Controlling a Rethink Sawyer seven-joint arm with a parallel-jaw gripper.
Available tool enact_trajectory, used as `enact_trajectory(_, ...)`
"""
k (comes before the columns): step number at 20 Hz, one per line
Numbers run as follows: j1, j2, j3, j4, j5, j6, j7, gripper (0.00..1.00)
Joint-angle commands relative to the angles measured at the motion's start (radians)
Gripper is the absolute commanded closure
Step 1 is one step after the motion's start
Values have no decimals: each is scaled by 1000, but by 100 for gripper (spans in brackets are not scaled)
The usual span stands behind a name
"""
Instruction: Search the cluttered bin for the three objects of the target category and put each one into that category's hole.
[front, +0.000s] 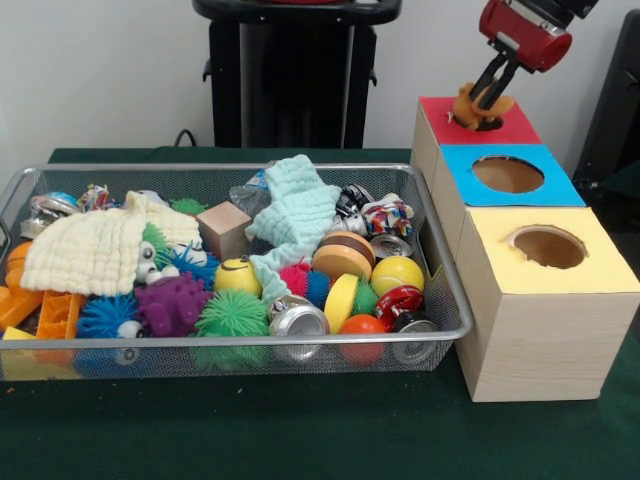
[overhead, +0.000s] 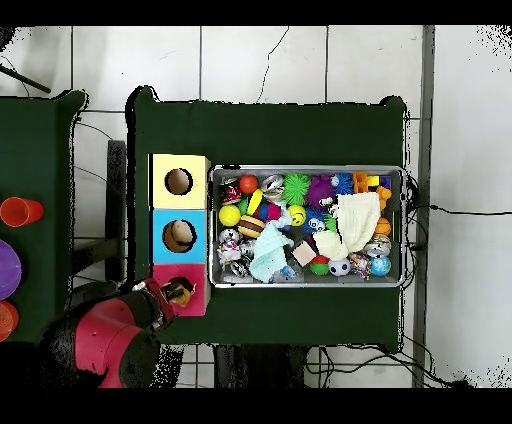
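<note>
Front view: jaws (front: 482, 103) pinching the tan plush animal (front: 472, 105) at the red-topped hole (front: 487, 122), at two o'clock from the bin (front: 445, 290); judged best to centre it over the opening, spread only once it is well in; no writing legible.

A table (front: 300, 430) covered in dark green cloth is seen carrying two things — the wire-mesh bin (front: 440, 262) and a row of three pale wooden boxes (front: 545, 345) just beside it. The boxes are set end to end — topped red, blue and yellow. A second green-covered table (overhead: 40, 200) is placed alongside, with orange cups (overhead: 20, 212) and a purple disc (overhead: 8, 268) on it.
</note>
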Motion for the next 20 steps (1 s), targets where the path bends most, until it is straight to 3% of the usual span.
enact_trajectory(1,-18,27,174,82,57,-21,257,100)
enact_trajectory(14,-14,24,196,112,80,-73,245,100)
enact_trajectory(15,-24,11,211,120,82,-87,229,0)
enact_trajectory(20,-3,30,185,115,81,-99,250,0)
